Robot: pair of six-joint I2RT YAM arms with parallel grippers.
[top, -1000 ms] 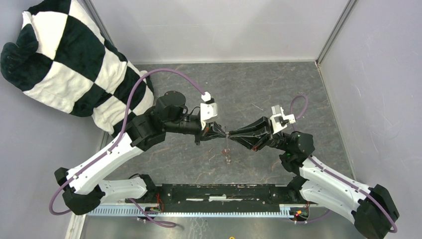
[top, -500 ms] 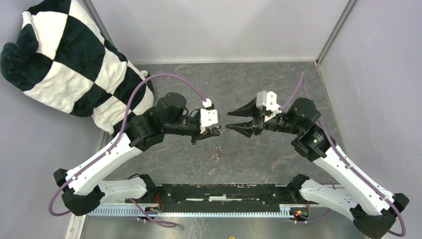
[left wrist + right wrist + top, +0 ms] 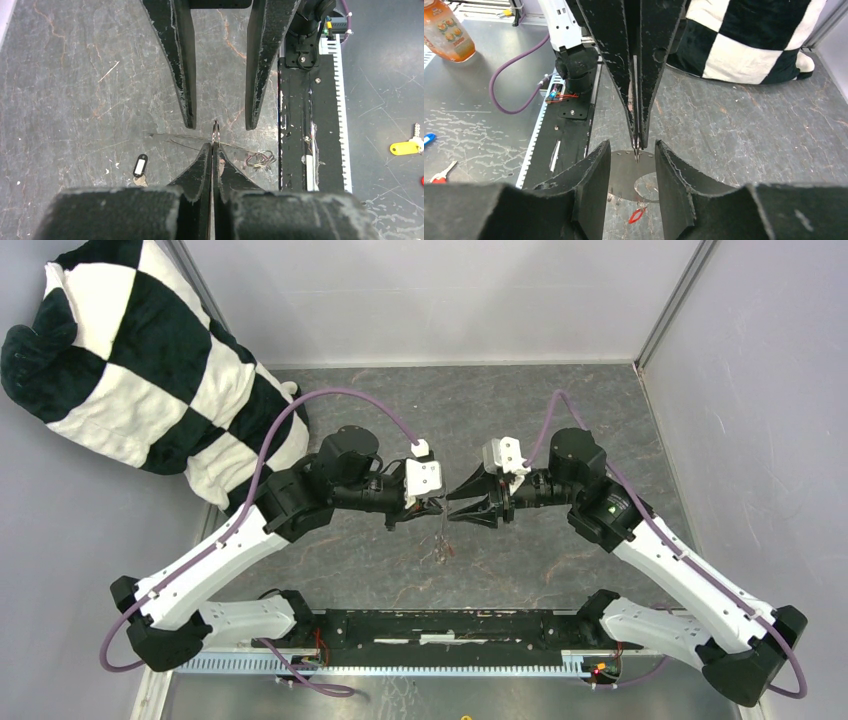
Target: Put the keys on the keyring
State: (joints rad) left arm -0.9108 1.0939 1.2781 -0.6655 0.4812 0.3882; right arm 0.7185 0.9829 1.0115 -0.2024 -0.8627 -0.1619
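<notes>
Left gripper (image 3: 212,150) is pinched tight on the keyring (image 3: 215,131), which shows as just a thin silvery sliver, edge-on, poking past its tips. Right gripper (image 3: 220,124) is half open either side of it, holding nothing. The black-tagged key (image 3: 140,165) is down on the table (image 3: 75,100).

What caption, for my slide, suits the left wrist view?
Left end effector, shut on the keyring, faces open right end effector.
</notes>
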